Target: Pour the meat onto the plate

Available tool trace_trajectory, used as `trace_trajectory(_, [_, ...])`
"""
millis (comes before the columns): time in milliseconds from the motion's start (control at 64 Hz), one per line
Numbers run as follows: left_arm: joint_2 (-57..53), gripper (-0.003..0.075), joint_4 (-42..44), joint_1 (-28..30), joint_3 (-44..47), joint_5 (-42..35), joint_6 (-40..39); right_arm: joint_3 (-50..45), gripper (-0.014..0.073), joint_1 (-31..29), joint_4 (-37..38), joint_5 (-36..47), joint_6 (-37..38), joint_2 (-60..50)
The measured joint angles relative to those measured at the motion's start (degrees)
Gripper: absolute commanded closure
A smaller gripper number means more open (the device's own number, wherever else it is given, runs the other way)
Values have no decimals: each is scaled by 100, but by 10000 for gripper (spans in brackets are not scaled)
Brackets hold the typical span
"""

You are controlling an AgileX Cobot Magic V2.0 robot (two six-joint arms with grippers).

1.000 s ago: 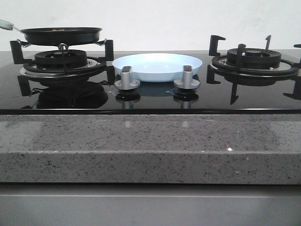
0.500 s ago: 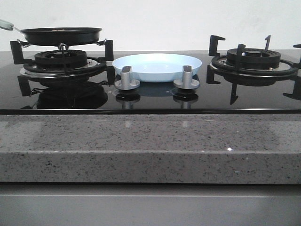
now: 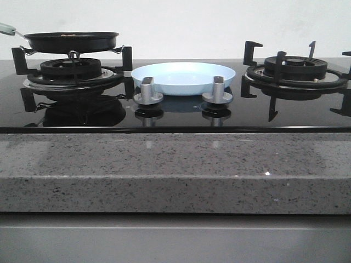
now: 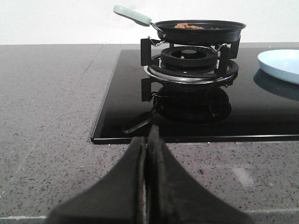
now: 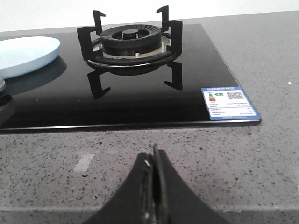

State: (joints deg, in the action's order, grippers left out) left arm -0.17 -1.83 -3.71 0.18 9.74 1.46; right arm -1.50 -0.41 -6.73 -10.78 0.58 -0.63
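Here the black frying pan [image 3: 71,41] sits on the left burner [image 3: 71,70] of a glossy black glass hob [image 3: 175,112], its pale green handle [image 3: 7,28] pointing off to the left. The meat [image 4: 188,26] lies inside the pan as a low reddish-brown pile, seen just over the rim in the left wrist view; from the front only a sliver of it shows. The plate [image 3: 184,78], pale blue and bare, rests on the hob between the two burners, just right of the pan's burner and apart from the pan. Two silver knobs [image 3: 148,92] stand upright on the near side of the plate. The right burner [image 3: 296,68] carries nothing.

The left end effector [image 4: 147,140] hangs over the speckled grey stone surface [image 3: 175,164] on the near side of the hob's left corner, its fingers pressed together and grasping nothing, well apart from the pan. The right end effector [image 5: 153,161] hangs likewise over the stone on the near side of the right burner, fingers clenched on nothing. A blue and white label [image 5: 229,102] is stuck at the hob's near right corner
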Motion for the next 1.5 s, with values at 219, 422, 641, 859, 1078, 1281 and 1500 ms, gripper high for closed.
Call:
trace_trajectory(219, [0,741,0,0,0,0,0,0,652,0,0,0,0,0])
trace_trajectory(422, [0,741,10,0,0,0,0,0,652,0,0,0,0,0])
trace_trajectory(641, [0,741,-175,0,-24,-89,0,0,652,0,0,37,0,0])
trace_trajectory(859, [54,741,-203,0,-769,309,0,547,652,0,13,-256,0,0])
trace_trajectory(1078, [1099,741,-152,0,-1858,395,0,1845,652,0,36,-781,0,532])
trace_trajectory(1281, [2304,741,-152,0,-2550,418,0,2656,652,0,130,-921,0,1540])
trace_trajectory(1500, [2727,740,-152,0,-2824,281,0,2946,649,0,144,-955,0,2039])
